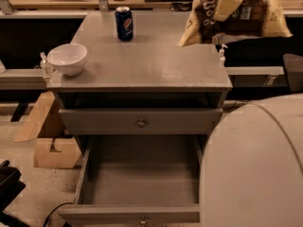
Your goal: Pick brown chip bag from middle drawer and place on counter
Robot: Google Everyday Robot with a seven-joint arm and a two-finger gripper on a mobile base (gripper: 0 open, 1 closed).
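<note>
Overhead, my pincer (229, 1) is clenched on the brown chip bag (251, 22), whose long axis lies sideways, mostly past the tabletop's (142, 65) far right corner. The set-down spot probably lies leftward.

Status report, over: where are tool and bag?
Tool high at right rear, shut on bag. Bag at counter's right rear corner, not set down. Can, bowl well left.
</note>
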